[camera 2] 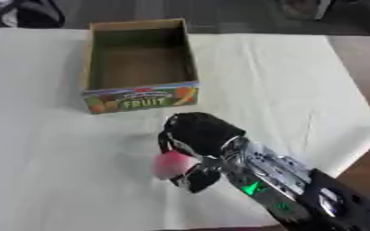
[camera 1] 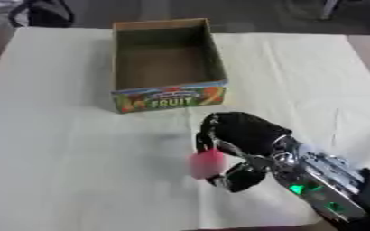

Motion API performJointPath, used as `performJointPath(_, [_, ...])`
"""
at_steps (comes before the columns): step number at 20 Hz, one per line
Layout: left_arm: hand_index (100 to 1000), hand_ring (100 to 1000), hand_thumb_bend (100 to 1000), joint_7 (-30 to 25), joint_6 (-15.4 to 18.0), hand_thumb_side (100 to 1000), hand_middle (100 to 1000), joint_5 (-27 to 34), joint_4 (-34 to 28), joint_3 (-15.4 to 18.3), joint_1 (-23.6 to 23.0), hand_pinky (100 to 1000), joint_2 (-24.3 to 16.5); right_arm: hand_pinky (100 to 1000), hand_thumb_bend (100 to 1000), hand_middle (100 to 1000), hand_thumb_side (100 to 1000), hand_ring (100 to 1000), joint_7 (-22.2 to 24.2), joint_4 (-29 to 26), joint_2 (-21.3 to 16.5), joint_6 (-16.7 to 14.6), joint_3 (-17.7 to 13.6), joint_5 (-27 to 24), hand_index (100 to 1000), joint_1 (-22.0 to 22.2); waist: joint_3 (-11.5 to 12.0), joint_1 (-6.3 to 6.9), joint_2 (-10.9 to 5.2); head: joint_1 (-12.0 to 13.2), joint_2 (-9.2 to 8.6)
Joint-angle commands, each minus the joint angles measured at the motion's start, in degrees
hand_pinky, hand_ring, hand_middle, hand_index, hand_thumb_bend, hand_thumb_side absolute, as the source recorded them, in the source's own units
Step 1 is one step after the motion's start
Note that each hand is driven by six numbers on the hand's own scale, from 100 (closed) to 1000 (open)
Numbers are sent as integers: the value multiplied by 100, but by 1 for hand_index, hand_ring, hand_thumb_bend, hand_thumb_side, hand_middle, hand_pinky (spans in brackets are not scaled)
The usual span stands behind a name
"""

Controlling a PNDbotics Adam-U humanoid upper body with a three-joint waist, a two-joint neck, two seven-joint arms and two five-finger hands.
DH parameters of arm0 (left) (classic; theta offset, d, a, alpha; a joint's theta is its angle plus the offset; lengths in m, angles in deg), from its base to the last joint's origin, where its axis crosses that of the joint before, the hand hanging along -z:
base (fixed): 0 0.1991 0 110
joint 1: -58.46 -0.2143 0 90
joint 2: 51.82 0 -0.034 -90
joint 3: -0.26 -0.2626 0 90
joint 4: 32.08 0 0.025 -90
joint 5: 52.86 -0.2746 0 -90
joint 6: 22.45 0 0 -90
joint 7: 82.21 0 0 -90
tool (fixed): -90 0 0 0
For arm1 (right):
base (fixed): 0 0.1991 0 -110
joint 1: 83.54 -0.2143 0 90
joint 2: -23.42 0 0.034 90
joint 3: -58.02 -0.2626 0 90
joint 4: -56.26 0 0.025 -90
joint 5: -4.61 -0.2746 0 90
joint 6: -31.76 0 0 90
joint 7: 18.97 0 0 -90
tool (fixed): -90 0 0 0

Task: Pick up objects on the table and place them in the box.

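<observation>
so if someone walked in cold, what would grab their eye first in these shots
The robot's right hand, black and silver, reaches in from the lower right with its fingers and thumb curled round a small pink object, blurred and just in front of the box. Behind it stands an open cardboard box, nothing visible inside, with FRUIT printed on its bright front panel, on a table under a pale cloth.

Right hand (camera 2: pixel 194 143) clutching pink object (camera 2: pixel 171 164)

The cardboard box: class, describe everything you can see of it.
The box is an open-topped brown cardboard carton, rectangular and upright, on the white cloth-covered table near its far edge. Its near wall bears a colourful printed band reading FRUIT. The inside looks empty. Nothing touches it; the right hand is nearer the camera.
</observation>
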Motion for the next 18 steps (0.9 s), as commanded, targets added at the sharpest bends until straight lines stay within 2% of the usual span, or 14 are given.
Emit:
performJointPath(1, [765, 618, 100, -14, -2, 667, 595, 32, -110, 6, 28, 595, -88, 761, 312, 485, 128, 832, -120, -110, -27, 18, -166, -27, 580, -196, -4, 12, -119, 7, -50])
performJointPath(11, [765, 619, 100, -4, 6, 667, 595, 32, -110, 11, 17, 595, -95, 779, 267, 482, 187, 837, -360, -110, 14, 112, -611, 310, 561, -883, -2, 35, -128, 19, -80])
performJointPath(18, [765, 620, 100, -15, 5, 668, 595, 32, -110, 2, 10, 595, -82, 779, 268, 474, 220, 836, -332, -110, 173, 334, -920, 664, 550, -1330, 22, 57, -112, 20, -159])
